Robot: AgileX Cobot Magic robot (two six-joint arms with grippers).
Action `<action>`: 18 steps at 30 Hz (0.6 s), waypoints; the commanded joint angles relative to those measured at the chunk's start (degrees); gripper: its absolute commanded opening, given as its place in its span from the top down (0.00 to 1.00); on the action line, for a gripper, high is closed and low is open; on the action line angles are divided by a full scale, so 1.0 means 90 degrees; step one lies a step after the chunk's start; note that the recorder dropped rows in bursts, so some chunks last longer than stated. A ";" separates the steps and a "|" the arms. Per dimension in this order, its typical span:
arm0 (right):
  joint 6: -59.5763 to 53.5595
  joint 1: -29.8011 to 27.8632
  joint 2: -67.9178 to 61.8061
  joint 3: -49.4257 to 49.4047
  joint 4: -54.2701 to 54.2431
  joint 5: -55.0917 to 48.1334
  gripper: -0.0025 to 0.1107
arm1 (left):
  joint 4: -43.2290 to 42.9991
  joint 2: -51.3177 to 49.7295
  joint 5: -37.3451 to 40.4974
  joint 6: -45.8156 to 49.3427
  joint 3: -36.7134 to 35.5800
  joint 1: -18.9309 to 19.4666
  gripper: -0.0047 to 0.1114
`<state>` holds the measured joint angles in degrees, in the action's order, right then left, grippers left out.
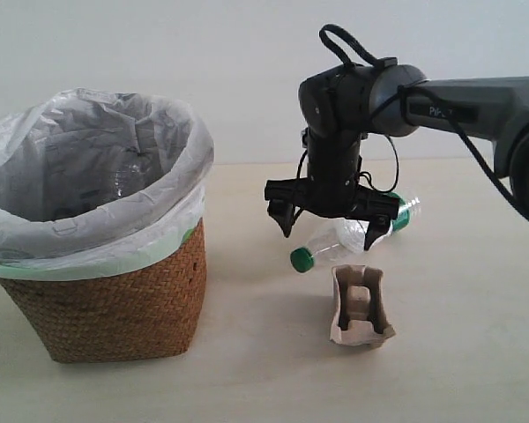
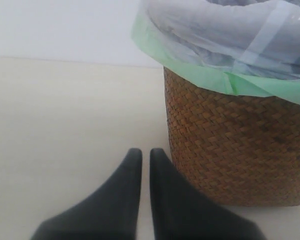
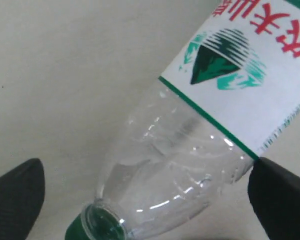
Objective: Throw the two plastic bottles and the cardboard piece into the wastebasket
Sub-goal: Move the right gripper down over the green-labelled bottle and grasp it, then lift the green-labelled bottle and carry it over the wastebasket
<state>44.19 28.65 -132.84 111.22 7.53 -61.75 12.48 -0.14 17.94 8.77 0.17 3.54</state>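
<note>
The wastebasket [image 1: 106,300] stands on the table [image 1: 476,352] by its left edge. The plastic bottle [image 1: 322,247] lies on its side near the middle, and the cardboard piece [image 1: 361,306] sits just before it, nearer the front edge. The right gripper [image 1: 331,233] hangs over the bottle. The left gripper [image 2: 146,160] is held well above the table beside the wastebasket.

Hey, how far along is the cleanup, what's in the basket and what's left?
Possibly done: a clear bottle-like shape shows inside the basket, and only one bottle is on the table. In hand: the right gripper, jaws open either side of the green-cap bottle, not yet gripping. Left: that bottle and the cardboard, both outside the basket.
</note>
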 commanded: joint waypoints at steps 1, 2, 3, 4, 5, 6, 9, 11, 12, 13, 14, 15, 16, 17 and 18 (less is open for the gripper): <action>0.0043 -0.0010 -0.0112 0.0006 0.0179 0.0153 0.08 | -0.0013 0.0016 -0.0017 -0.0055 -0.0019 0.0021 0.91; 0.0043 -0.0010 -0.0161 0.0006 0.0286 0.0156 0.08 | -0.0013 0.0016 -0.0017 -0.0055 -0.0019 0.0021 0.91; 0.0043 -0.0010 -0.0185 0.0006 0.0346 0.0156 0.08 | -0.0013 0.0016 -0.0017 -0.0055 -0.0019 0.0021 0.91; 0.0031 -0.0010 -0.0240 0.0006 0.0375 0.0156 0.08 | -0.0013 0.0016 -0.0017 -0.0055 -0.0019 0.0021 0.91; 0.0031 -0.0010 -0.0282 0.0006 0.0387 0.0156 0.08 | -0.0013 0.0016 -0.0017 -0.0055 -0.0019 0.0021 0.91; 0.0031 -0.0010 -0.0309 0.0006 0.0387 0.0156 0.08 | -0.0013 0.0016 -0.0017 -0.0055 -0.0019 0.0021 0.91; 0.0016 -0.0010 -0.0386 0.0006 0.0403 0.0220 0.09 | -0.0013 0.0016 -0.0017 -0.0055 -0.0019 0.0021 0.91; 0.0005 -0.0010 -0.0403 0.0006 0.0439 0.0264 0.09 | -0.0013 0.0016 -0.0017 -0.0055 -0.0019 0.0021 0.91; 0.0005 -0.0010 -0.0403 0.0006 0.0487 0.0264 0.09 | -0.0013 0.0016 -0.0017 -0.0055 -0.0019 0.0021 0.91; 0.0005 -0.0010 -0.0403 0.0006 0.0543 0.0264 0.11 | -0.0013 0.0016 -0.0017 -0.0055 -0.0019 0.0021 0.91; 0.0005 -0.0010 -0.0403 0.0006 0.0603 0.0264 0.16 | -0.0013 0.0016 -0.0017 -0.0055 -0.0019 0.0021 0.91; 0.0005 -0.0010 -0.0403 0.0006 0.0660 0.0231 0.24 | -0.0013 0.0016 -0.0017 -0.0055 -0.0019 0.0021 0.91; 0.0005 -0.0010 -0.0403 0.0006 0.0726 0.0218 0.34 | -0.0013 0.0016 -0.0017 -0.0055 -0.0019 0.0021 0.91; 0.0005 -0.0010 -0.0403 0.0006 0.0773 0.0232 0.47 | -0.0013 0.0016 -0.0017 -0.0055 -0.0019 0.0021 0.91; 0.0005 -0.0010 -0.0403 0.0006 0.0785 0.0298 0.58 | -0.0013 0.0016 -0.0017 -0.0055 -0.0019 0.0021 0.91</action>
<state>44.32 28.65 -136.66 111.22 13.01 -59.75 12.48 -0.14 17.94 8.77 0.17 3.54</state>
